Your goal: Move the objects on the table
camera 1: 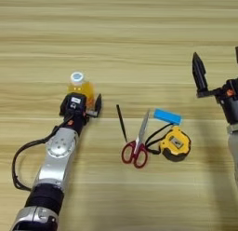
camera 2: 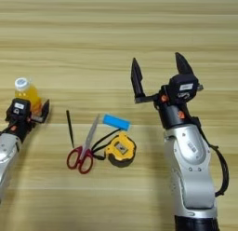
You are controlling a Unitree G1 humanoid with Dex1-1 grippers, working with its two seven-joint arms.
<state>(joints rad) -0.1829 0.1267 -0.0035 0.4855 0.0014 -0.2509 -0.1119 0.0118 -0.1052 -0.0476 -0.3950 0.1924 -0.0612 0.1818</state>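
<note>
An orange juice bottle [camera 1: 80, 87] with a white cap stands upright at the left of the table [camera 1: 121, 34]. My left gripper [camera 1: 85, 98] is open at the bottle, one black finger [camera 1: 98, 104] beside its right side. At the centre lie a thin black pen [camera 1: 121, 123], red-handled scissors [camera 1: 137, 144], a blue bar [camera 1: 167, 117] and a yellow-black tape measure [camera 1: 175, 144] with its black strap. My right gripper [camera 2: 157, 62] is held to the right of these items, open, fingers pointing away, with nothing between them.
The scissors' blade tip points toward the blue bar, and the tape measure's strap loops over to the scissors' handles. Bare wooden planks stretch across the far half of the table.
</note>
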